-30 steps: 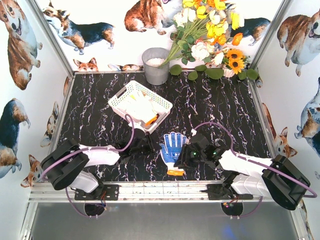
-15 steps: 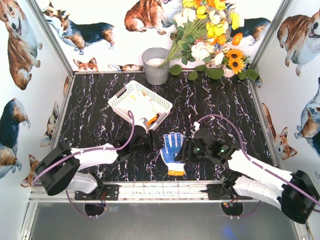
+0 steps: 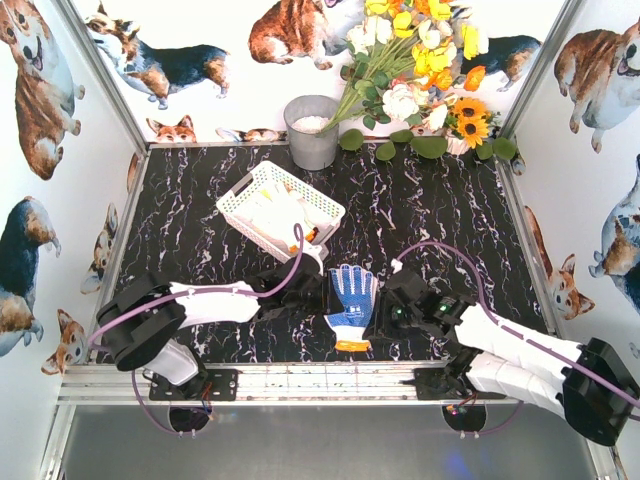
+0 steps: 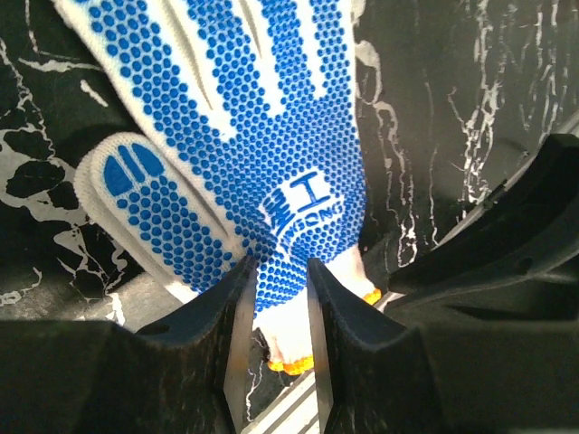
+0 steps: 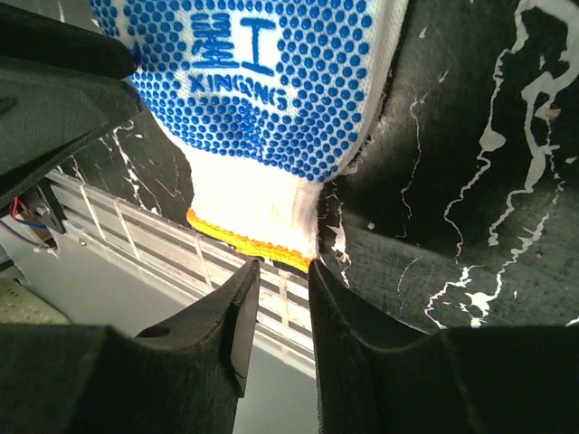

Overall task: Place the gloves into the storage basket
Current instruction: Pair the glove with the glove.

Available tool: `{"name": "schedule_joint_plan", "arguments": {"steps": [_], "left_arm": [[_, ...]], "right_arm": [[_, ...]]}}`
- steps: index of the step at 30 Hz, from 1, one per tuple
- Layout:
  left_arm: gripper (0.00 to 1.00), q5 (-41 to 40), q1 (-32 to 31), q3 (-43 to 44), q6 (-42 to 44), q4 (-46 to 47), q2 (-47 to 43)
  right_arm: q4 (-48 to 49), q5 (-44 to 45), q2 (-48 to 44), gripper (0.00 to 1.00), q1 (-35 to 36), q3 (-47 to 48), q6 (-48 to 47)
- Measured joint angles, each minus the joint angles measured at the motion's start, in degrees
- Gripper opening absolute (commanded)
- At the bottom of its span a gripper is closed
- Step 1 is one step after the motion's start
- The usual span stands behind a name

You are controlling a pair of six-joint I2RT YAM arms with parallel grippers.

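Your left fingers were slightly apart over the blue-dotted glove, low on its palm, just above the cuff. The cloth lay flat below them. Your right fingers were a little apart. The glove's orange cuff sat right at their tips, and the metal rail showed through the gap. I cannot tell if they had hold of the cuff or only touched it.

From above, the glove was between your two arms, near the front edge of the black worktop. Its dotted side faced up. Its finger ends pointed to the back and its cuff pointed to the front. It was not in the storage basket. The basket stood on the worktop, near the glove, behind it and to the left. Some white gloves lay inside the basket, with a bit of orange showing. A grey bucket stood behind the basket by the back wall, next to some flowers.
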Motion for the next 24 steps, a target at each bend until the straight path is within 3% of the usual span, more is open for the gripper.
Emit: {"name": "schedule_joint_plan", "arguments": {"steps": [11, 24], "left_arm": [[0.19, 0.37, -0.96, 0.11, -0.50, 0.94, 3.91], [0.21, -2.93, -1.51, 0.28, -1.09, -1.18, 4.68]], "right_arm": [[1.81, 0.07, 4.07, 0.16, 2.45, 0.00, 0.59], [7.52, 0.26, 7.67, 0.18, 4.24, -1.60, 2.49]]}}
